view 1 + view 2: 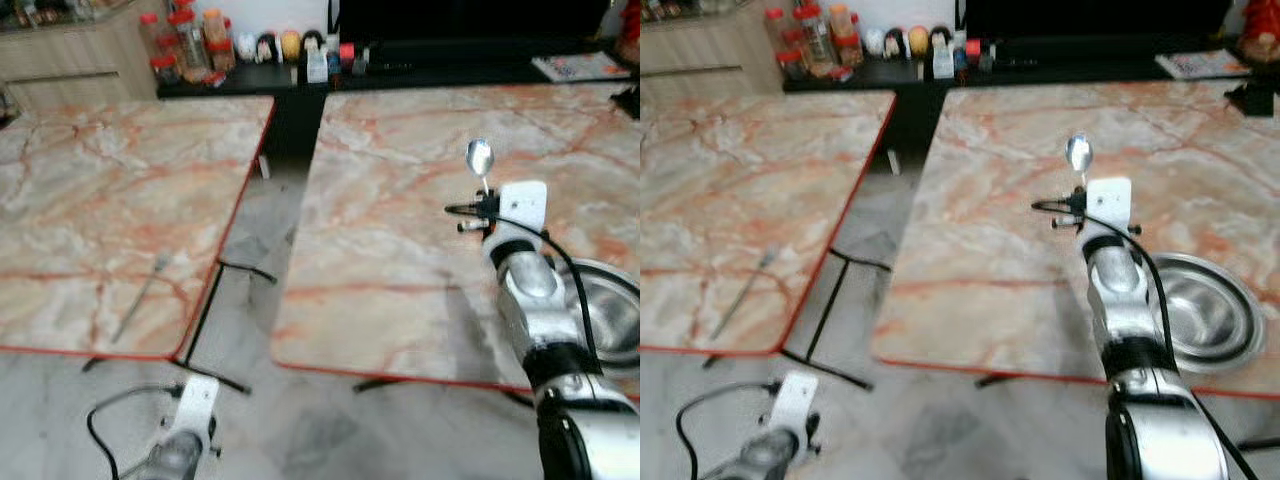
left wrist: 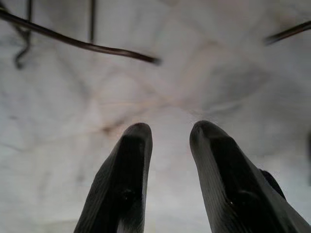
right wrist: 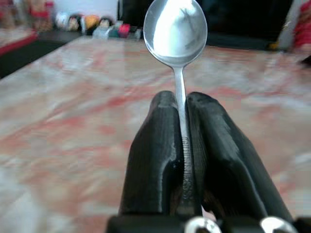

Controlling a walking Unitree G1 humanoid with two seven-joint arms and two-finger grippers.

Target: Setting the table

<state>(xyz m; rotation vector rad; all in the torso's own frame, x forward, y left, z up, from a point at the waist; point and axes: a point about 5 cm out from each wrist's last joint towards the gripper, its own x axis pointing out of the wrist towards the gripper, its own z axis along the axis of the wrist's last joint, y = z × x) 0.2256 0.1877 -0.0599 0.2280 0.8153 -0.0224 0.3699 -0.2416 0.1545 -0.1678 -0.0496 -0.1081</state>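
Observation:
A silver spoon [image 3: 176,34] stands bowl-up between the black fingers of my right gripper [image 3: 181,99], which is shut on its handle. In the eye views that spoon [image 1: 480,157] rises above the right marble table [image 1: 400,240], left of a steel bowl [image 1: 1200,310] near the table's front right. A fork [image 1: 140,296] lies on the left marble table [image 1: 110,200] near its front edge. My left gripper [image 2: 167,133] hangs low over the floor, its fingers [image 2: 129,174] apart with nothing between them.
A gap of grey floor [image 1: 250,300] with black table legs separates the two tables. Jars and bottles [image 1: 185,45] crowd a dark counter at the back. A dark screen [image 1: 460,25] and a magazine [image 1: 580,66] sit behind the right table.

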